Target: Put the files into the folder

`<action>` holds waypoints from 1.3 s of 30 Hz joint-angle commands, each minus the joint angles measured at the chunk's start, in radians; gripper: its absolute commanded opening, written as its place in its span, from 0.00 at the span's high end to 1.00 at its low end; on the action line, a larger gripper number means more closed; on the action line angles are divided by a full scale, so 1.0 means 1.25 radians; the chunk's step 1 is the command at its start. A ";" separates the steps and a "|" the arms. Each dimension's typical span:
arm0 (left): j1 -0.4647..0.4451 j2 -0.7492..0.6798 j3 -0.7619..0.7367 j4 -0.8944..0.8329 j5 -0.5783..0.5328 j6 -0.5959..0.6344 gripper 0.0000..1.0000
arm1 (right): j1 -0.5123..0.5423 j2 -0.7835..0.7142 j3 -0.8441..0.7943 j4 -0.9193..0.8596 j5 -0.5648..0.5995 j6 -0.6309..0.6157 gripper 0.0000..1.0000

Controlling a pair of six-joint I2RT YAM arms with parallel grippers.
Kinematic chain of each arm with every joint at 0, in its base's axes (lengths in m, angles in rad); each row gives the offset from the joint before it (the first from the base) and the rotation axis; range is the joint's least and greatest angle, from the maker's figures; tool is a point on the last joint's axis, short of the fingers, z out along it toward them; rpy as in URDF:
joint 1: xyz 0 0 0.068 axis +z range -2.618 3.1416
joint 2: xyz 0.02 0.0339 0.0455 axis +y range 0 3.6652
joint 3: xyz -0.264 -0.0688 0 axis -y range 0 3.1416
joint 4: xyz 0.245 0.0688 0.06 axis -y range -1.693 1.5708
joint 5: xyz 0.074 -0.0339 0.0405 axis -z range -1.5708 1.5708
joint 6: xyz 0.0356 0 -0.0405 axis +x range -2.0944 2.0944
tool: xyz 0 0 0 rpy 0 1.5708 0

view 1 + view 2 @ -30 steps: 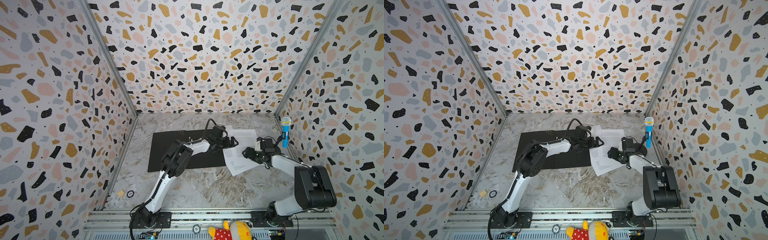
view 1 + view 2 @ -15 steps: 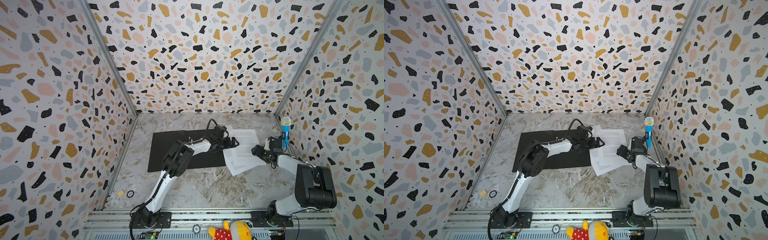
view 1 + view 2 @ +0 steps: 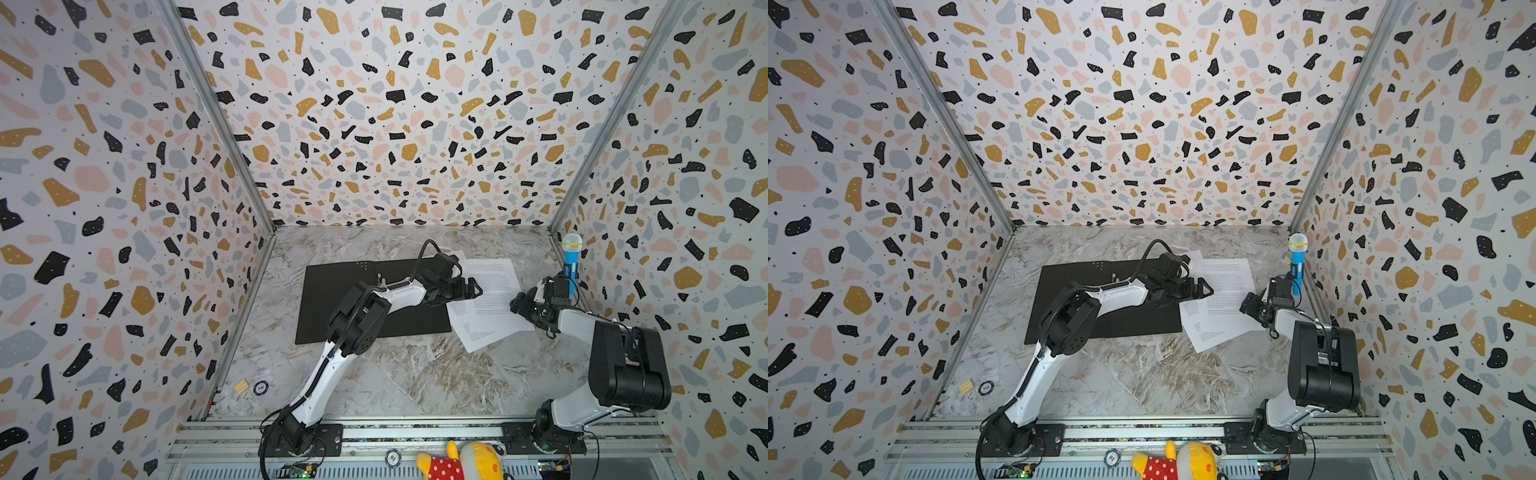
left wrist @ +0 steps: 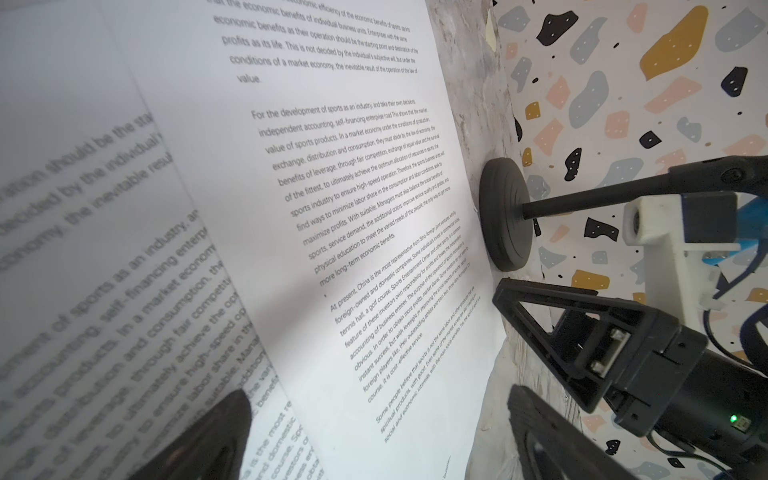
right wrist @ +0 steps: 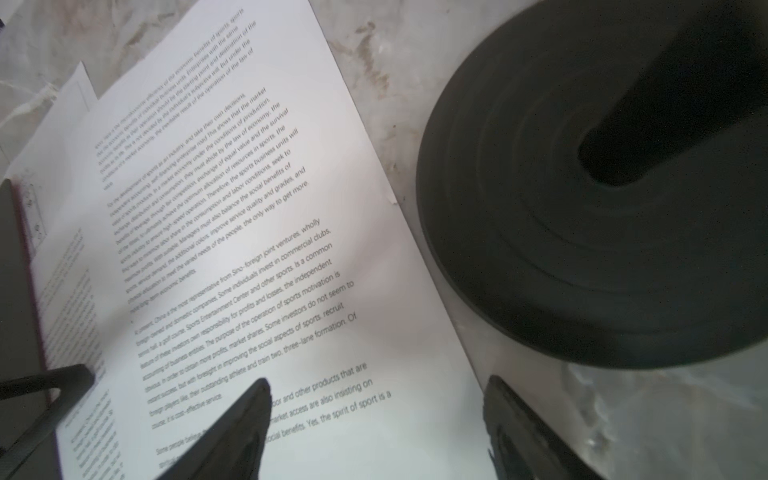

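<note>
The folder [image 3: 353, 299] [image 3: 1092, 303] lies open and flat, black inside up, on the left half of the marble table. The files [image 3: 492, 291] [image 3: 1225, 291] are white printed sheets overlapping just right of it; the lowest one's edge reaches the folder. My left gripper [image 3: 473, 288] [image 4: 380, 432] hovers open over their left part, nothing between its fingers. At the sheets' right edge my right gripper [image 3: 519, 303] [image 5: 378, 411] is open and straddles that edge, one fingertip [image 5: 249, 415] over the top sheet [image 5: 232, 232], empty. A third sheet [image 5: 54, 137] peeks out behind.
A blue toy microphone [image 3: 571, 259] stands on a black round-based stand [image 4: 505, 214] [image 5: 582, 216] close to the sheets' right edge and the right wall. A small wooden block [image 3: 241, 386] and a chip [image 3: 260, 387] lie front left. A stuffed toy [image 3: 461, 459] sits on the front rail.
My right gripper has drawn back to the right, from over the sheets to their right edge, and opened a little wider. The left gripper has edged slightly right.
</note>
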 commanded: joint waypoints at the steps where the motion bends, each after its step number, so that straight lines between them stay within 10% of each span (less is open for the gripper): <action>1: -0.005 0.018 0.024 -0.008 0.016 0.011 0.02 | -0.003 0.010 0.025 -0.014 -0.018 -0.020 0.19; 39: -0.005 0.033 -0.005 0.051 0.061 -0.032 0.03 | -0.003 -0.028 -0.047 0.048 -0.309 0.076 0.21</action>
